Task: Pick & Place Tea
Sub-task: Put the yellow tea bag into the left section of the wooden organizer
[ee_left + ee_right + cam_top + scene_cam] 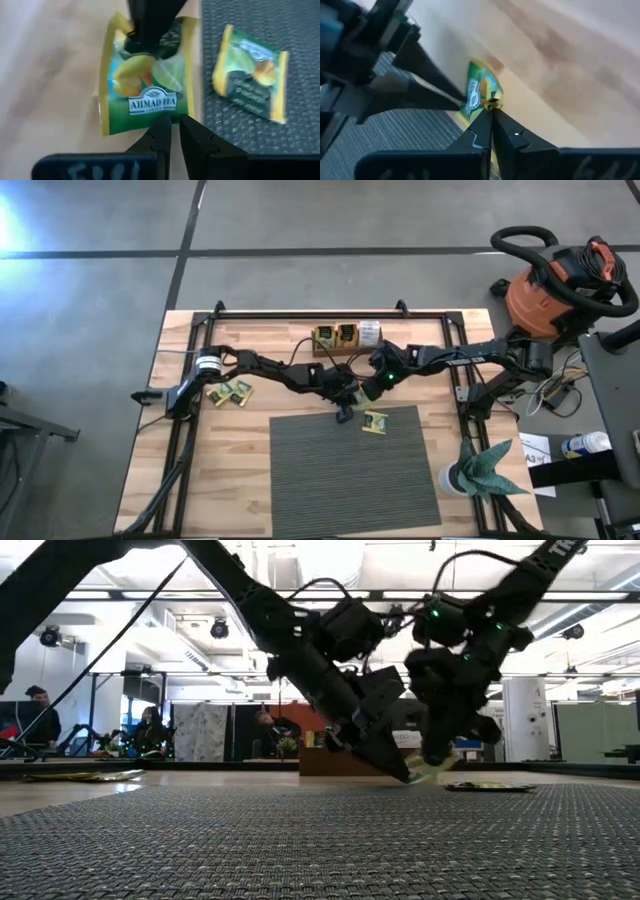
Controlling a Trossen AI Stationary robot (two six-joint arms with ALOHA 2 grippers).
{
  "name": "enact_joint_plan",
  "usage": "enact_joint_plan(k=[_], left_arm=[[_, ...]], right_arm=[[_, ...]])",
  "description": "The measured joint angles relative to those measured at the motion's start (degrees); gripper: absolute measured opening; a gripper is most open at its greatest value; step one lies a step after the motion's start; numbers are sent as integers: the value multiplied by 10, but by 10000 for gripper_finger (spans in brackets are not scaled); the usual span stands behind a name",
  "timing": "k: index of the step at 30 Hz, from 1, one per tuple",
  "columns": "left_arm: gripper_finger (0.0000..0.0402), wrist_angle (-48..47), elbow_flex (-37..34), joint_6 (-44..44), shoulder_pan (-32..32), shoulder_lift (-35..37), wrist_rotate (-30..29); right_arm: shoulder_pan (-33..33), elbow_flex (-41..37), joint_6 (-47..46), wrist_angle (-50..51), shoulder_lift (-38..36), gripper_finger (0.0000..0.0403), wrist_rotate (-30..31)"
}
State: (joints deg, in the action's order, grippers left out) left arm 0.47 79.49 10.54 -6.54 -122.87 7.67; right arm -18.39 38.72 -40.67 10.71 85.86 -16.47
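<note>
Both tools met over the far edge of the grey ribbed mat (pixel 355 470), about midway along that edge. One green-and-yellow Ahmad Tea sachet (pixel 145 85) hung between them, just off the mat's far edge over the wooden counter (pixel 240 470). The left tool (pixel 172 131) was pinching the sachet's lower edge, fingers nearly together. The right tool (pixel 491 112) was pressed together on the opposite edge of the same sachet. In the low view the sachet sat barely above the counter surface, tilted.

A second green sachet (pixel 376 421) lay flat on the mat near its far edge, just beside the held one and apart from both tools.

Two more sachets (pixel 231 391) lay on bare wood off the mat's far left corner, touching each other.

The brown wooden tray (pixel 345 337) stood well beyond the mat's far edge at the back of the counter, with sachets upright in its compartments.
</note>
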Motion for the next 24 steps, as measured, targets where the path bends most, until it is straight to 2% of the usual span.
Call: enact_joint_plan(k=[6, 11, 13, 20, 24], left_arm=[[39, -85, -2, -15, 0, 58, -77], [39, -168, -5, -4, 4, 131, -90], [39, -174, -22, 14, 12, 171, -115], [39, -126, -170, 176, 30, 354, -261], [39, -73, -269, 248, 32, 452, -273]], right_arm=[[-7, 90, 96, 96, -2, 8, 53], [-26, 189, 234, 177, 4, 8, 98], [-38, 234, 289, 202, 16, 8, 109], [-79, 426, 465, 293, 136, 8, 123], [-89, 542, 556, 352, 227, 8, 145]])
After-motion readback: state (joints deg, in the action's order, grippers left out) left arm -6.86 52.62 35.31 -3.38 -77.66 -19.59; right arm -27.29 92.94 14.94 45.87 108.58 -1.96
